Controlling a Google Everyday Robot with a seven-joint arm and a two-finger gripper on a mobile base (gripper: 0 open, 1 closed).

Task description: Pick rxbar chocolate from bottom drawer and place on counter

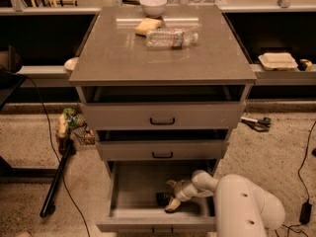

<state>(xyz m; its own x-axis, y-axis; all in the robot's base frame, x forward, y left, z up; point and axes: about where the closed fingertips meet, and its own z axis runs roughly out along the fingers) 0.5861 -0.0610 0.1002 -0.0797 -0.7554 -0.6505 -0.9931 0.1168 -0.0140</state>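
Broad, glossy grey-brown square counter tops the cabinet. Under it sit two taller-fronted grey upper drawers w/ black handles. Lowest is the grey bottom drawer w/ long flat tray, pulled well out toward the camera, its low front panel at the frame's bottom edge. Bulky white rounded robot arm comes in from lower right and reaches into the tray. On the counter's far half: clear plastic bottle lying on its side, yellow sponge-like block just beside it to the left, white round bowl near the back edge. Near half of the slab is bare. Cream two-finger gripper is down inside the tray, right of centre. Its fingers are spread apart, i.e. released, not clamped, one on each side of the small flat black-wrapped rxbar chocolate. The bar lies on the tray floor; can't tell if either finger touches it. Progress, as I judge it: drawer open = done, approach = done or nearly, grasp not yet made. Left to do: close on the bar, lift it clear of the front panel & the drawer above, carry it up, set it down on the bare near part of the counter, away from bottle etc. Roughly a third in.
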